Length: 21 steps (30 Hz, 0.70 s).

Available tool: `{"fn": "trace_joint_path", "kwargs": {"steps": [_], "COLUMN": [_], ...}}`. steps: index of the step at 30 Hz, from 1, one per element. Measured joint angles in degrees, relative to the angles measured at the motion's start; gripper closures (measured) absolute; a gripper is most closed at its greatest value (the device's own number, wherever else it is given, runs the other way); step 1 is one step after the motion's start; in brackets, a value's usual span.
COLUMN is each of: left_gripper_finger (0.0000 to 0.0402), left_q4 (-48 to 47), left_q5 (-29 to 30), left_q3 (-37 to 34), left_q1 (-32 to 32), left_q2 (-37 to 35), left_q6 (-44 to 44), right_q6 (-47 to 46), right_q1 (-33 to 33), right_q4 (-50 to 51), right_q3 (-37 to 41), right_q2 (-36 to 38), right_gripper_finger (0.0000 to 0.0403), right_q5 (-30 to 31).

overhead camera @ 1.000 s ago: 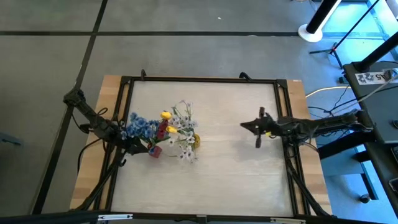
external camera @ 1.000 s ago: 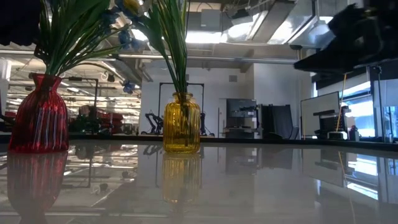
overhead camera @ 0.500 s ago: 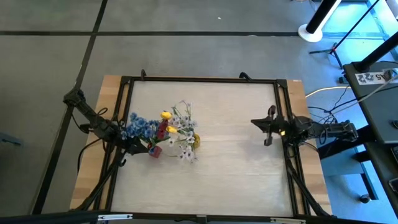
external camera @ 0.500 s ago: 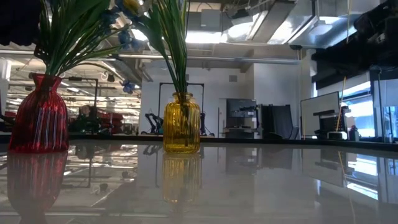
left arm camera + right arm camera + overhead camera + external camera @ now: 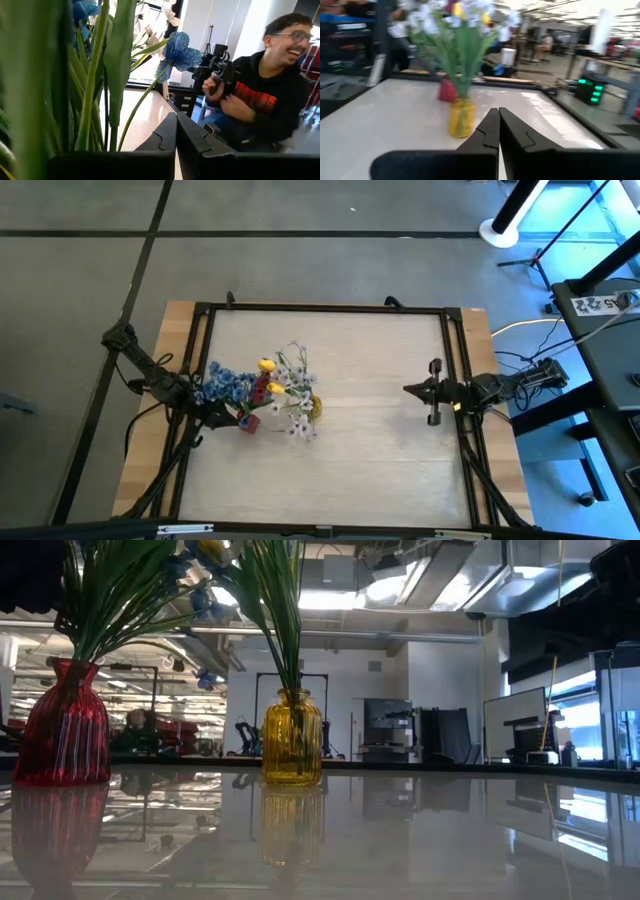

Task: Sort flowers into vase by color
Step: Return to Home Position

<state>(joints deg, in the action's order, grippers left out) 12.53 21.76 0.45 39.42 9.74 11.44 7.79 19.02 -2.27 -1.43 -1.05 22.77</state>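
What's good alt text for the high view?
Overhead, a red vase and a yellow vase stand left of centre on the table, holding blue, red, yellow and white flowers. The left gripper sits beside the red vase; the right gripper hangs empty near the table's right edge.

On the counter (image 5: 370,450), left half: two vases, the outer vase (image 5: 62,725) beside the inner vase (image 5: 292,738), flowers (image 5: 228,383) in both. Left gripper (image 5: 210,413) just beside the outer vase. Right gripper (image 5: 408,389) near the right edge, well apart.
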Motion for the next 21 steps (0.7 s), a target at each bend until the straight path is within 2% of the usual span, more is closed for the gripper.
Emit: {"fn": "trace_joint_path", "kwargs": {"steps": [4, 7, 21], "left_gripper_finger": [0.0401, 0.0401, 0.0401], "left_q4": [-0.06, -0.07, -0.07], "left_q5": [0.02, 0.02, 0.02], "left_q3": [0.0, 0.0, 0.0], "left_q1": [0.0, 0.0, 0.0], "left_q2": [0.0, 0.0, 0.0], "left_q6": [0.0, 0.0, 0.02], "right_q6": [-0.55, -9.56, -8.96], "right_q1": [1.35, 1.25, 1.23], "right_q4": [0.01, -0.07, -0.72], "right_q3": [0.04, 0.11, 0.22], "right_q2": [-0.03, -0.01, -0.03], "right_gripper_finger": [0.0395, 0.039, 0.0389], "right_q5": [-2.04, -4.82, -5.45]}}
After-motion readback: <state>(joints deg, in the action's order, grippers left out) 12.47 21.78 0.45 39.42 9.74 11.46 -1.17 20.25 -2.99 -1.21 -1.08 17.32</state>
